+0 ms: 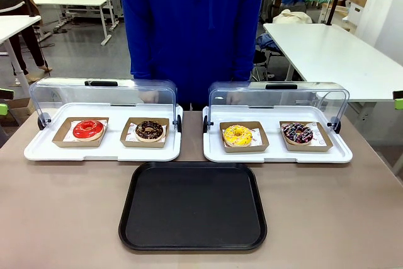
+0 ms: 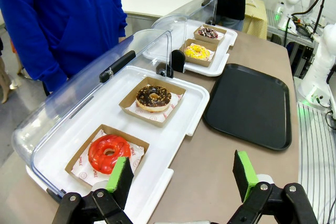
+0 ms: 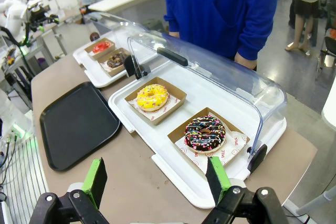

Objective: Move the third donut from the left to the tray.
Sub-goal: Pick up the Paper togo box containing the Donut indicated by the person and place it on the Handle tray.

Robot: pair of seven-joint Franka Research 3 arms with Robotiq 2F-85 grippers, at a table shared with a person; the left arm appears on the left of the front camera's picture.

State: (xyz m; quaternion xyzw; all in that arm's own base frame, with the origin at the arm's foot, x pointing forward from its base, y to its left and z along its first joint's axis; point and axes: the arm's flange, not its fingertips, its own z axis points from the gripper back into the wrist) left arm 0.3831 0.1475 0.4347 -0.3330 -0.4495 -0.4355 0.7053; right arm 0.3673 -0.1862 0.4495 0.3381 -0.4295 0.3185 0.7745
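Note:
The third donut (image 1: 237, 135) has yellow glaze and sits in a brown cardboard tray on the right white display tray (image 1: 277, 151); it also shows as the yellow donut (image 3: 152, 97) and, farther off, the yellow donut (image 2: 197, 52). The black tray (image 1: 192, 206) lies bare at the table's front middle, also seen as the black tray (image 2: 249, 103) and the black tray (image 3: 76, 124). My left gripper (image 2: 182, 176) hangs open above the table beside the red donut (image 2: 109, 153). My right gripper (image 3: 157, 176) is open near the sprinkled chocolate donut (image 3: 205, 133), holding nothing.
The left white display tray (image 1: 101, 149) holds a red donut (image 1: 88, 130) and a chocolate donut (image 1: 149, 130). Both clear lids (image 1: 104, 96) stand raised at the back. A person in a blue top (image 1: 189, 23) stands at the far edge, hands behind the lids.

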